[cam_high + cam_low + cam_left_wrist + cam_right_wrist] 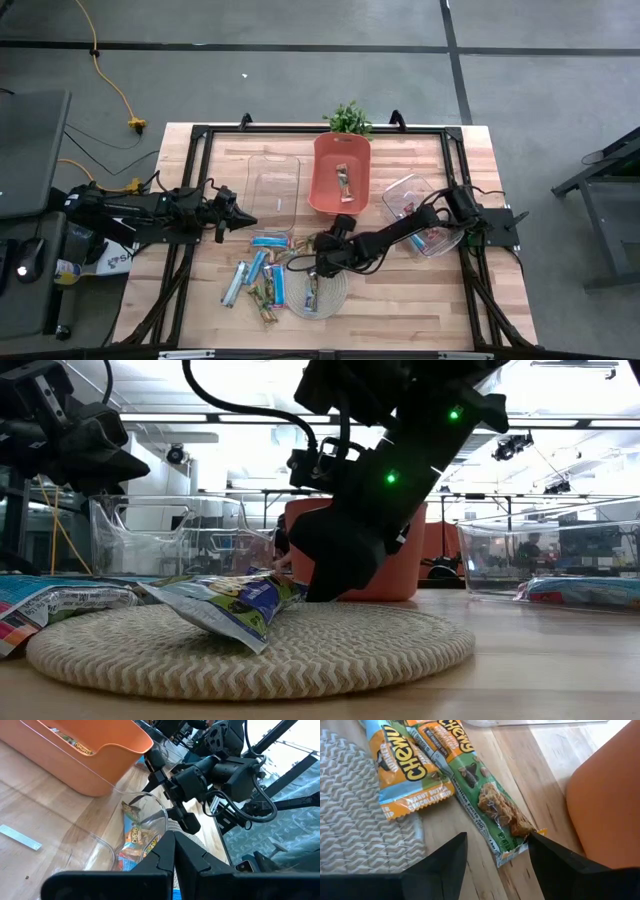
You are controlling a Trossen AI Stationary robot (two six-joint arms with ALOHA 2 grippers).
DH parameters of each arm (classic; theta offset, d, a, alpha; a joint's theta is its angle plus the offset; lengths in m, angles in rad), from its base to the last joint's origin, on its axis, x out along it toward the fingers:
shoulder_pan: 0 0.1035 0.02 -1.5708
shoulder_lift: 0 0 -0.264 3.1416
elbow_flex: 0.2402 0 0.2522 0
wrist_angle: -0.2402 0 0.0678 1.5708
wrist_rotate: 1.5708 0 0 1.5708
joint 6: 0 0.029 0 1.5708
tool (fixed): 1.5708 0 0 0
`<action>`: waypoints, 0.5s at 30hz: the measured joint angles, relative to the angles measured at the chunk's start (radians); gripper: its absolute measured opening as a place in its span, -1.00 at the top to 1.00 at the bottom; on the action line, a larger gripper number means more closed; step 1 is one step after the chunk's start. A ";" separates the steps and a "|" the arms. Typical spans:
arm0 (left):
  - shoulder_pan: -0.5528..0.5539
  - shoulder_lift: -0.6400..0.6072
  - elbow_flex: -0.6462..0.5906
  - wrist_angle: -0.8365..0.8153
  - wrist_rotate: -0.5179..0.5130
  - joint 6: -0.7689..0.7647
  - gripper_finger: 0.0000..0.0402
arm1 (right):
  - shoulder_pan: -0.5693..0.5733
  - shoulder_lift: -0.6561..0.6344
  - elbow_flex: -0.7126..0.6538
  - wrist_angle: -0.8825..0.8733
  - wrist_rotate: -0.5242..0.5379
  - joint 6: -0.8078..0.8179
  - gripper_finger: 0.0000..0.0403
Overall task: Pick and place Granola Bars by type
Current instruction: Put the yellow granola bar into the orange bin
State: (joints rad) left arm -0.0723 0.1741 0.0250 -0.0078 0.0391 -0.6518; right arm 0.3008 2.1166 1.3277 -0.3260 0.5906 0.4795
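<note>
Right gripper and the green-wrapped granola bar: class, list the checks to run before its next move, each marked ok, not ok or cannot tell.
1. Right gripper open: ok.
2. Green-wrapped bar end lies between its fingers: ok, in the right wrist view.
3. Bar free of neighbours: not ok, an orange-wrapped bar lies against it.
4. Orange bin able to take a bar: ok, it holds only a bar or so.
5. Left gripper out of the way: ok, shut, over by the clear bin.
6. Fingers touching the bar: cannot tell.
</note>
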 joint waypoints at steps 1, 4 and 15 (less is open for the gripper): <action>0.000 0.000 0.000 0.000 0.000 0.000 1.00 | 0.000 0.000 0.000 0.000 -0.003 -0.008 0.03; 0.000 0.000 0.000 0.001 0.000 0.000 1.00 | 0.000 0.000 0.000 0.000 -0.011 -0.010 0.07; 0.000 0.000 0.000 0.003 0.000 0.000 1.00 | 0.000 0.000 0.000 0.001 -0.076 -0.009 0.67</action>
State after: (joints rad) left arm -0.0725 0.1744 0.0250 -0.0044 0.0391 -0.6518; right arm 0.3012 2.1166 1.3277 -0.3248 0.5150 0.4702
